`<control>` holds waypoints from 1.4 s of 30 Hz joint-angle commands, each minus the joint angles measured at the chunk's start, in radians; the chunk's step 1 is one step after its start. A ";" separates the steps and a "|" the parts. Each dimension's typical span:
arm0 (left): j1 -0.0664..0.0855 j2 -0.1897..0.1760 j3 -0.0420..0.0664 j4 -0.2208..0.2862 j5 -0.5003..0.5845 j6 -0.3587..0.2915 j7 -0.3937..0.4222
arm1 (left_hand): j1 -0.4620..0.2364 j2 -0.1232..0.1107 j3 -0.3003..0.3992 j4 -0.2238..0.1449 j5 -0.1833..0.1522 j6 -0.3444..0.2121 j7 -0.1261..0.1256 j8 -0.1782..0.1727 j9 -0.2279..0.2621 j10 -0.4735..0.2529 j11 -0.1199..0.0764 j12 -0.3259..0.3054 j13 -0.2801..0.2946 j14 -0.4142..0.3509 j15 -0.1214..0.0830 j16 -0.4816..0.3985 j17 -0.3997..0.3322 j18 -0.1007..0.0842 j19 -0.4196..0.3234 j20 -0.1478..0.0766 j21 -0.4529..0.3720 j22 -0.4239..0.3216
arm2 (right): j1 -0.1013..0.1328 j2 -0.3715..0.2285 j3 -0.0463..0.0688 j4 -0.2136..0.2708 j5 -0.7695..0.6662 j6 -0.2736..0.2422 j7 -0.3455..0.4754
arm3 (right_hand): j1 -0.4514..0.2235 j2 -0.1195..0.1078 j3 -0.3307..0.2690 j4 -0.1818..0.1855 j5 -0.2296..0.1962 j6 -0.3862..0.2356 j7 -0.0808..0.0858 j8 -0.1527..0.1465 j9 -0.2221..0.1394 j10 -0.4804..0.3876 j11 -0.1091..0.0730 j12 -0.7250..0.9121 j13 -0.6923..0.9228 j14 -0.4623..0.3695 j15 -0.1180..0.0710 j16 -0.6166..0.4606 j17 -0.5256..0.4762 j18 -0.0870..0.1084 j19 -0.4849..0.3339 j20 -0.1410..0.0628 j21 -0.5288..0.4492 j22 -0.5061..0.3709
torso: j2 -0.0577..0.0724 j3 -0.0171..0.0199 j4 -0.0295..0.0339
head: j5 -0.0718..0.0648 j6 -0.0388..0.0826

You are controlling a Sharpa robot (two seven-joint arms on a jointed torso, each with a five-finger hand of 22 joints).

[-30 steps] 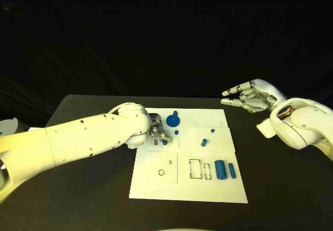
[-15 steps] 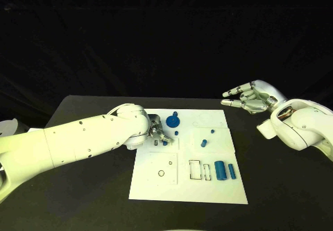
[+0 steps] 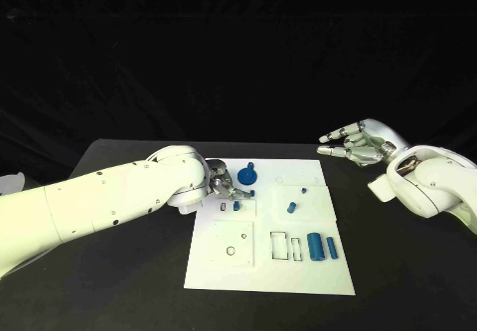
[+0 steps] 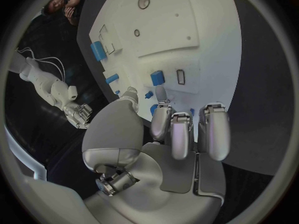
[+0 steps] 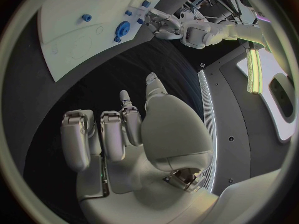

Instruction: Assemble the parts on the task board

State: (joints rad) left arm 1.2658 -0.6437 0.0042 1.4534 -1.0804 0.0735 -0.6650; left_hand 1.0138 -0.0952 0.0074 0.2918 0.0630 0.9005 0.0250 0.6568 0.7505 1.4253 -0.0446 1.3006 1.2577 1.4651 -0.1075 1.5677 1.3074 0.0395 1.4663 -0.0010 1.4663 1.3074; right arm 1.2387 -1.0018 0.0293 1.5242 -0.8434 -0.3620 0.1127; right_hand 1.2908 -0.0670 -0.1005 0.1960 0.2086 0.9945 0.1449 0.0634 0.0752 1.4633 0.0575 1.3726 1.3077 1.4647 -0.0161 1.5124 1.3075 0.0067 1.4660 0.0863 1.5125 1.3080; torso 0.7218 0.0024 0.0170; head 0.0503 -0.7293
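Leftmost, the left hand (image 3: 220, 181) hovers low over the upper left corner of the white task board (image 3: 268, 270), fingers curled closed with nothing visibly held, just beside a small blue peg (image 3: 236, 205) and a blue gear-shaped part (image 3: 247, 176). Further right on the board lie another small blue piece (image 3: 291, 205), then a large blue cylinder (image 3: 315, 245) and a thinner one (image 3: 332, 246) beside two rectangular slots. Off the board, above the black desk (image 3: 119, 289), the right hand (image 3: 358, 143) hangs empty, fingers closed and curved.
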 commanded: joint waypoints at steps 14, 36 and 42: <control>0.114 0.005 0.016 -0.179 0.118 0.167 0.011 | 0.131 0.029 -0.061 -0.002 0.005 -0.017 0.040 -0.113 -0.131 -0.067 0.036 -0.074 -0.086 0.106 0.037 0.003 0.263 0.014 0.000 0.039 -0.039 0.037 | -0.015 0.011 -0.003 -0.020 -0.003 0.016 0.005 | -0.011 0.001 -0.006 0.002 -0.006 -0.007 0.001 0.002 0.002 0.028 0.002 -0.003 0.177 0.081 0.001 -0.006 0.154 0.019 0.048 0.004 -0.007 0.161 | 0.002 0.0001 0.0010 | 0.010 0.009; 0.102 0.132 -0.026 -0.378 0.029 0.219 0.024 | 0.119 0.070 -0.091 0.000 0.003 0.034 0.032 -0.115 -0.177 -0.044 0.030 -0.047 -0.063 0.106 0.035 0.003 0.263 0.004 0.022 0.040 -0.010 0.083 | -0.018 0.021 -0.004 -0.025 -0.003 0.017 0.010 | -0.005 0.010 -0.007 0.001 0.001 -0.007 0.000 0.002 0.002 0.028 0.001 -0.003 0.176 0.081 0.000 -0.006 0.154 0.019 0.048 0.003 -0.007 0.161 | 0.006 0.0001 -0.0051 | 0.017 0.008; 0.097 0.140 -0.029 -0.389 0.030 0.238 0.022 | 0.131 0.079 -0.091 -0.004 0.004 0.041 0.030 -0.115 -0.182 -0.042 0.028 -0.046 -0.062 0.106 0.033 0.003 0.263 0.003 0.023 0.038 -0.009 0.085 | -0.018 0.021 -0.004 -0.025 -0.003 0.017 0.010 | -0.004 0.011 -0.008 0.001 0.003 -0.007 0.000 0.002 0.002 0.028 0.001 -0.003 0.176 0.081 0.000 -0.007 0.154 0.019 0.048 0.003 -0.007 0.161 | 0.006 -0.0001 -0.0050 | 0.018 0.007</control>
State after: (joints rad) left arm 1.3643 -0.5073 -0.0244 1.0671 -1.0433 0.2735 -0.6525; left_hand 1.1446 -0.0211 -0.0776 0.2898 0.0648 0.9363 0.0552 0.5360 0.5689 1.3795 -0.0162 1.2510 1.1944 1.4671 -0.0748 1.5677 1.3078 0.0394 1.4648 0.0355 1.4522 1.3081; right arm 1.2217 -0.9815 0.0257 1.4990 -0.8433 -0.3578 0.1135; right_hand 1.2870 -0.0631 -0.1033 0.1987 0.2050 0.9945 0.1449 0.0634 0.0758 1.4633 0.0575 1.3726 1.3077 1.4647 -0.0161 1.5124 1.3079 0.0068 1.4660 0.0863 1.5085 1.3075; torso 0.7280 0.0024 0.0120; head 0.0677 -0.7215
